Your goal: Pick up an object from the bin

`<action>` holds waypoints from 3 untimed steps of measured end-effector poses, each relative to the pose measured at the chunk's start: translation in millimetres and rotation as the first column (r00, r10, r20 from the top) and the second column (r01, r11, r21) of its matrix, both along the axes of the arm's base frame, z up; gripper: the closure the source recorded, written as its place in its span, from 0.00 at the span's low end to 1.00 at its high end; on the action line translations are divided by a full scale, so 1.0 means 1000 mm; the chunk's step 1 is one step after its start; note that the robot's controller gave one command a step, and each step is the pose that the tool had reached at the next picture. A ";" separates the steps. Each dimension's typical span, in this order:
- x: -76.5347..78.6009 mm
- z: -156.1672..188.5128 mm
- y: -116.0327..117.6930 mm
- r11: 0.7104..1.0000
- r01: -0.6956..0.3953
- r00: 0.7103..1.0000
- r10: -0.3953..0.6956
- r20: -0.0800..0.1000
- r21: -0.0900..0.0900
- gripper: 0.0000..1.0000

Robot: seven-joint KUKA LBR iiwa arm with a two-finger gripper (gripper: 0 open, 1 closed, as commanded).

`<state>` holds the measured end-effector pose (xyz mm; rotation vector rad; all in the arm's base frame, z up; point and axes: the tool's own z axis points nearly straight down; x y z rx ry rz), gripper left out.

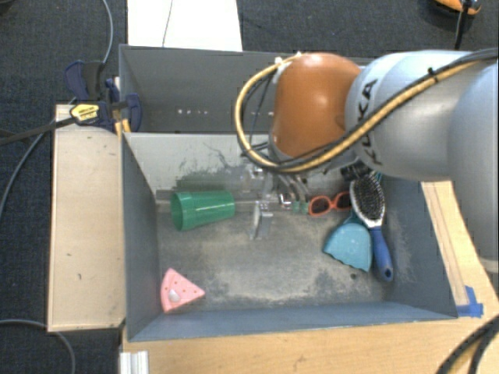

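Green cup [201, 209] on side, just L of jaws; open/shut can't tell; arm [425, 119] marked KUKA.

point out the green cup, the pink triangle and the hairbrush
green cup [201, 209], camera view, on its side wall
pink triangle [179, 290], camera view, on its top face
hairbrush [368, 201], camera view, on its bristle head

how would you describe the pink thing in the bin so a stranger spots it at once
Look in the grey bin, at its lower-left corner. A small wedge lies there alone, below the green cup. It is the only pink, three-cornered thing.
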<state>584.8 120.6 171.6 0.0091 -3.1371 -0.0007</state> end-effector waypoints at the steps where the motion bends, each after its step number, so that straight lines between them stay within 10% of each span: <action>1: 0.001 0.005 -0.001 1.000 0.002 1.000 -0.002 0.007 0.001 0.00; 3: 0.008 -0.066 0.054 1.000 -0.013 1.000 0.013 0.011 0.003 0.00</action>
